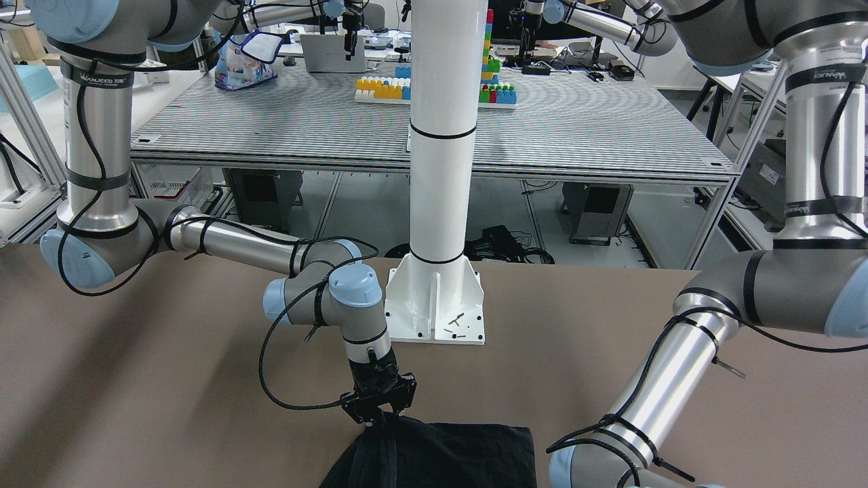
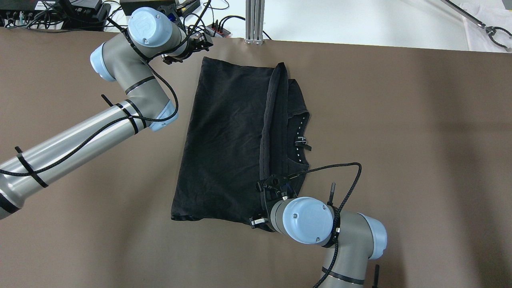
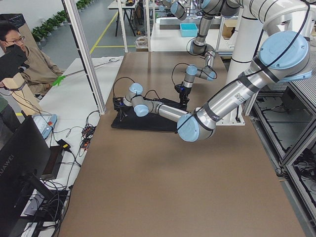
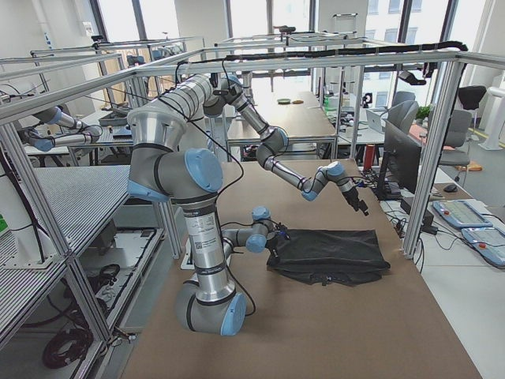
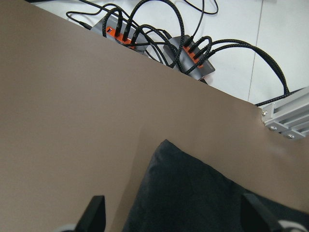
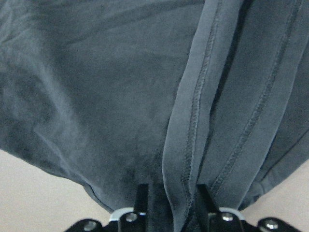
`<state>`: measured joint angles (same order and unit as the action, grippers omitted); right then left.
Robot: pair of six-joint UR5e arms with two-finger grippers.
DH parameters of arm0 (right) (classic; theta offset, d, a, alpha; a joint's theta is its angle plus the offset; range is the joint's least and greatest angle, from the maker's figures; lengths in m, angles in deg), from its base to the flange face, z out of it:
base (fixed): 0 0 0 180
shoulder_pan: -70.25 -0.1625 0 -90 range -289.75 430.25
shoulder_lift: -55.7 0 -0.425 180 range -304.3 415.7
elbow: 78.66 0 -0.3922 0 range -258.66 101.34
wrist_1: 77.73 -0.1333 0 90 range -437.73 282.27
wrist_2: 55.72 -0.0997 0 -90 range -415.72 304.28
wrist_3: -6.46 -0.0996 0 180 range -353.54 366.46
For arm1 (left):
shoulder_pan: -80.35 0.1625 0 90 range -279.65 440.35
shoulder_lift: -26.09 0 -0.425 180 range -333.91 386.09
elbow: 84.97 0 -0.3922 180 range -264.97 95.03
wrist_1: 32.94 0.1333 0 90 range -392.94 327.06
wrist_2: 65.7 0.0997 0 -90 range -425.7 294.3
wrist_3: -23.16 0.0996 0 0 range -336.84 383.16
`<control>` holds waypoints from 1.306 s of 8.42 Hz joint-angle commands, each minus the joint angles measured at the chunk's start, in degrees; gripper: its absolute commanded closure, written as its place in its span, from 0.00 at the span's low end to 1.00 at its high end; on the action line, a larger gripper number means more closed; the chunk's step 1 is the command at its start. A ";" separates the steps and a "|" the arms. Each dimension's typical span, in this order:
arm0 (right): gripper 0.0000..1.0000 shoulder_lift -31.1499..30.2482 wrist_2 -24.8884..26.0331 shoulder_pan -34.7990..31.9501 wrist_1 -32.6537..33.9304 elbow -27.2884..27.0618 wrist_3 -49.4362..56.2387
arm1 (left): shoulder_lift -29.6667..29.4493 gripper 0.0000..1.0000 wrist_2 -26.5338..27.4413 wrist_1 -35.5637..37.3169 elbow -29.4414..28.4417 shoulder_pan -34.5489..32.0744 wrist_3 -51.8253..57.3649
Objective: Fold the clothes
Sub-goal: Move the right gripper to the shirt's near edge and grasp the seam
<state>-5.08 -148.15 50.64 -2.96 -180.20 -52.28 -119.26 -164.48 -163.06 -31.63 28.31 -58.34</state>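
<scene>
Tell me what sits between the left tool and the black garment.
Nothing: only bare brown table shows between the left tool and the black garment, in the overhead view.

1 black garment (image 2: 228, 140) is lying on 1 brown table (image 2: 400, 160). 2 arms, the left arm (image 2: 80, 138) and the right arm (image 2: 344, 236), are carrying 2 grippers, the left gripper (image 2: 200, 45) and the right gripper (image 1: 381, 411). 1 white pillar (image 1: 441, 135) is standing, 2 cable hubs (image 5: 190, 55) are lying beyond the table's edge, and 1 person (image 3: 24, 61) is sitting.

Silver arms (image 2: 72, 140), pale-blue joint caps (image 2: 308, 220), black cables (image 2: 340, 164).
</scene>
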 commanded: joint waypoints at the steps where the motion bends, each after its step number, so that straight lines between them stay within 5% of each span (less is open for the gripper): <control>1: 0.96 -0.04 -0.03 0.63 0.55 -0.32 0.02 | 0.24 0.00 0.17 -0.05 0.27 0.01 -0.93; 4: 1.00 -1.53 -0.64 0.63 0.91 -1.72 0.20 | 0.33 0.00 2.53 0.03 1.15 1.58 -1.55; 7: 1.00 -7.23 -2.84 -0.68 4.93 -10.32 4.67 | 0.33 0.00 2.72 -0.05 1.42 1.68 -2.61; 11: 1.00 -19.96 -3.37 1.51 2.22 -17.52 -3.35 | 2.78 0.00 3.07 0.04 4.92 2.72 -3.14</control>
<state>-19.18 -151.01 51.33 -0.17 -193.13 -49.81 -118.14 -161.74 -163.03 -28.84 30.21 -61.25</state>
